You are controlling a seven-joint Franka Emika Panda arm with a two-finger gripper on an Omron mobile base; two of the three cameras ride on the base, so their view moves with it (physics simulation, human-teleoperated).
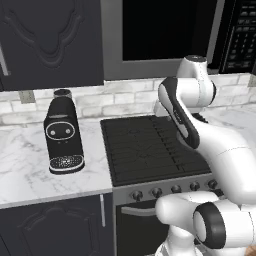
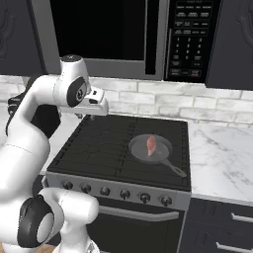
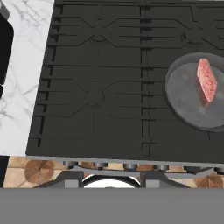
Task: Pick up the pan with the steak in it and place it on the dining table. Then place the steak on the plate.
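One arm (image 2: 44, 104) bent high above stove (image 2: 113, 148), well apart from pan (image 2: 150, 148).

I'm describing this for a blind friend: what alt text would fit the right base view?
A dark grey pan holding a small pink steak sits on a black stove, handle pointing toward the front right. A white robot arm rises at left, reaching above the stove's back left corner, with a microwave overhead.

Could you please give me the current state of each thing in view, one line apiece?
pan: resting flat on the stove, right front burner, handle pointing front-right, not gripped.
steak: lying inside the pan.
stove: grates bare apart from the pan.
coffee machine: upright on the counter left of the stove.
microwave: door shut.
pincer: raised above the stove, holding nothing.
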